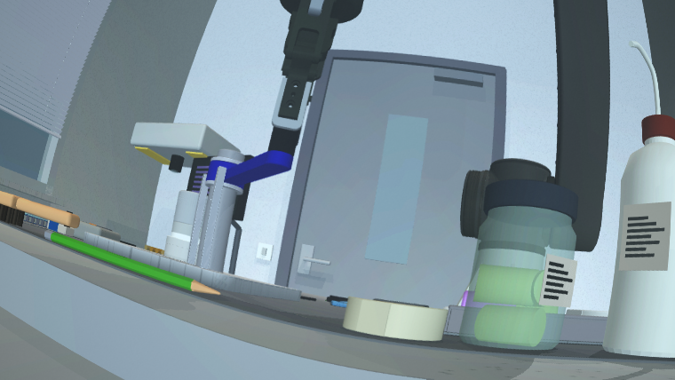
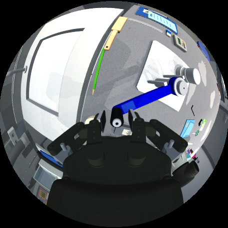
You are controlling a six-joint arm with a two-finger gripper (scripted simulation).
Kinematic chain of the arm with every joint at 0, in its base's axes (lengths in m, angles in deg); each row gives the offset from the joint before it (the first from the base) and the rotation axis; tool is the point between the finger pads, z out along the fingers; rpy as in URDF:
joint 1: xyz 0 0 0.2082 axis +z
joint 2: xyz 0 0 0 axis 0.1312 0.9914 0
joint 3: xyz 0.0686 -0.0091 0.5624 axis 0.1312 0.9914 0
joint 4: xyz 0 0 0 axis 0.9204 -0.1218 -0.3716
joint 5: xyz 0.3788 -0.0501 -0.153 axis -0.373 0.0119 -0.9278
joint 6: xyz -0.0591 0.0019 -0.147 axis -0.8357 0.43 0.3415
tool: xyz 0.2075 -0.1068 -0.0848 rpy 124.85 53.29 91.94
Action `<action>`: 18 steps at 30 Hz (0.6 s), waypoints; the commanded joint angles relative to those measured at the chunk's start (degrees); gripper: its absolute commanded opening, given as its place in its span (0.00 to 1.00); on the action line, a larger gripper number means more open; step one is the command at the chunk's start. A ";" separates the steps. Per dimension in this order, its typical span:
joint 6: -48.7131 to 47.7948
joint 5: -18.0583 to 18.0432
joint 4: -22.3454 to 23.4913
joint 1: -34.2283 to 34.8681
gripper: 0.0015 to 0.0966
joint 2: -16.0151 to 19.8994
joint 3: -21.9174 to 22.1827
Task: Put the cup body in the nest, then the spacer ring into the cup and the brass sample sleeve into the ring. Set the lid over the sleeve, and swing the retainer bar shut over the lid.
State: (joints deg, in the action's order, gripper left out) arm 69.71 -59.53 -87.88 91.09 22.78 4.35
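On the white base plate (image 2: pixel 160 75) at the far left of the bench stands the fixture, with a grey post (image 1: pixel 215 222) and a white cylinder (image 1: pixel 182 226) beside it. The blue retainer bar (image 1: pixel 257 170) (image 2: pixel 147 96) pivots on the post's top and reaches out sideways, away from the white cylinder. A black knob with a white centre (image 2: pixel 116 119) caps the bar's free end. My gripper (image 2: pixel 117 119) (image 1: pixel 283 141) comes straight down over that end, fingers open on either side of the knob and holding nothing. The cup, ring, sleeve and lid are hidden from me.
Behind the fixture stand a grey door (image 1: pixel 397 179) and a curved wall. A green pencil (image 1: pixel 127 264) and a wooden-handled brush lie along the front edge. A tape roll (image 1: pixel 394 318), a green-filled jar (image 1: pixel 519 264) and a wash bottle (image 1: pixel 647 236) stand to the right.
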 commanded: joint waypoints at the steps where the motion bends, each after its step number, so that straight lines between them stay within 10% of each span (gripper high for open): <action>1: 0.00 0.00 -0.02 0.00 0.49 -0.07 -0.05; 18: 0.00 0.01 -0.02 0.00 0.29 -0.05 -0.04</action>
State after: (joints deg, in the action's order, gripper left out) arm 69.71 -59.52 -87.88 91.09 22.78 4.35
